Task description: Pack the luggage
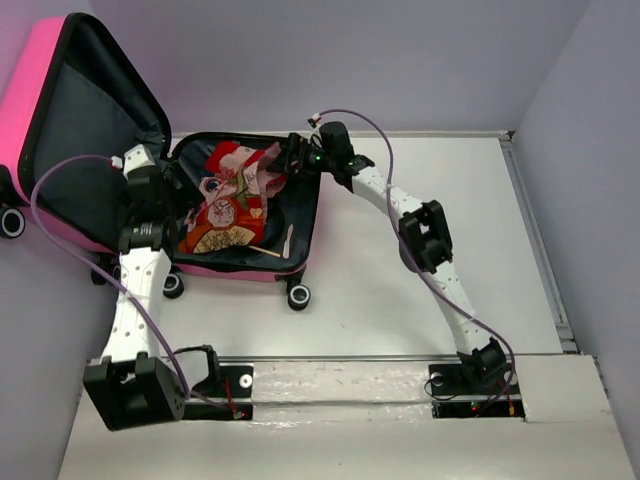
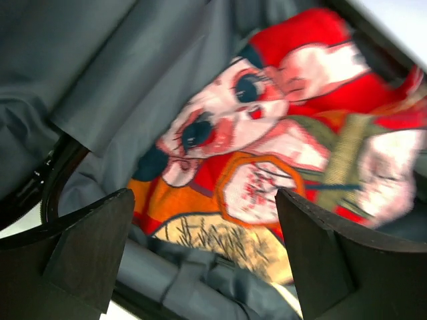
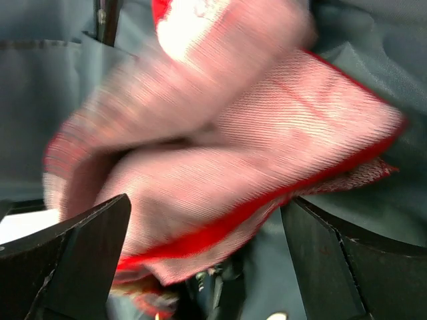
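White worktop [image 1: 360,285] carries the luggage [image 1: 35,90] at far left, lid raised: hot-pink shell, dark grey lining. Wrist views detail the red patterned cloth [image 2: 280,153] inside, with left tool [image 2: 207,260] and right tool [image 3: 207,267] both spread, released. Only overhead shows the black wheels [image 1: 298,296].

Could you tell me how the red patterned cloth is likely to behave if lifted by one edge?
Probably floppy: the cloth lies bunched and folded over itself in the suitcase, so it would likely sag and unfold. Its ribbed weave in the right wrist view suggests fair grip, not slipperiness.
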Available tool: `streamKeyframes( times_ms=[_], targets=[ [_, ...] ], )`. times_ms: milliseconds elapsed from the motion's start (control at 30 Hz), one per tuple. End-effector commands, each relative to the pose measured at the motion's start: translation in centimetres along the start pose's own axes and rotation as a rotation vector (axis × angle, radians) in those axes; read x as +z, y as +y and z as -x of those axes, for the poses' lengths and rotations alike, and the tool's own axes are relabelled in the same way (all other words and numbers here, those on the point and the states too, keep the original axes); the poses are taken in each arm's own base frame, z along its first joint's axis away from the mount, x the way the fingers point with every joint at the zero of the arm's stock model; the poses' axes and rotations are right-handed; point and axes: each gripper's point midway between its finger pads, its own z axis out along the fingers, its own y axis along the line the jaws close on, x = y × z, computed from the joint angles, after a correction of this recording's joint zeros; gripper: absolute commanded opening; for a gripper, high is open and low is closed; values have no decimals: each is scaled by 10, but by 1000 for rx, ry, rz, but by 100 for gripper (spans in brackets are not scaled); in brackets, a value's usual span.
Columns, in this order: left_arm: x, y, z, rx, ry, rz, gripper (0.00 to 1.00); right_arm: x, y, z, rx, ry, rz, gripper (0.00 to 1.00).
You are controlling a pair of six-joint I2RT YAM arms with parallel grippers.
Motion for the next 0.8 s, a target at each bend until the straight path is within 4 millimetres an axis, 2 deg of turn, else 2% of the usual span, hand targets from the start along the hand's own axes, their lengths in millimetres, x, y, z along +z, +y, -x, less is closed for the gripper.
streamKeyframes(
  times_ms=[0,33,67,100,133,167,200,233,267,300,333,433,467,500,533,567,600,633,667,700,733,767],
  targets=[
    [-72,-43,59,25,-210,-168,99,-76,81,82,-208,-183,19,100],
    [-83,-48,62,25,-225,-185,99,-81,85,84,-223,-188,16,100],
    [-90,-45,65,19,-248,-163,99,-86,90,85,-236,-193,14,100],
    [-106,-53,59,26,-253,-195,99,-99,106,91,-276,-210,25,100],
    [-114,-49,59,25,-267,-185,99,-106,112,92,-296,-213,26,100],
    [-124,-35,61,7,-304,-136,99,-110,108,87,-317,-201,11,100],
    [-127,-23,59,4,-310,-91,99,-128,128,92,-344,-223,27,100],
    [-130,-10,58,-3,-327,-46,99,-135,133,91,-358,-225,29,100],
    [-137,9,59,-16,-362,35,99,-138,128,82,-371,-200,23,100],
    [-140,18,58,-14,-367,71,99,-144,135,79,-384,-193,39,100],
    [-145,36,56,-8,-375,155,99,-157,153,77,-408,-185,78,100],
    [-151,67,50,16,-378,311,99,-171,160,60,-439,-137,113,100],
    [-153,82,48,18,-393,396,99,-188,177,56,-462,-132,153,100],
    [-153,88,47,32,-392,432,99,-188,163,40,-447,-96,134,100],
    [-152,93,46,43,-389,466,99,-194,159,32,-442,-86,126,100],
    [-152,105,46,49,-391,547,99,-215,177,33,-475,-136,150,100],
    [-153,108,50,45,-410,570,99,-213,147,5,-432,-84,116,96],
    [-152,109,54,52,-421,585,99,-219,143,-5,-433,-78,117,85],
    [-148,117,57,60,-417,647,99,-225,142,-12,-444,-86,130,66],
    [-145,122,60,42,-411,673,99,-241,149,-17,-457,-107,140,48],
    [-141,127,67,35,-408,689,99,-240,126,-40,-435,-76,119,40],
    [-133,136,74,31,-390,741,99,-244,122,-46,-438,-79,117,39]
  ],
)
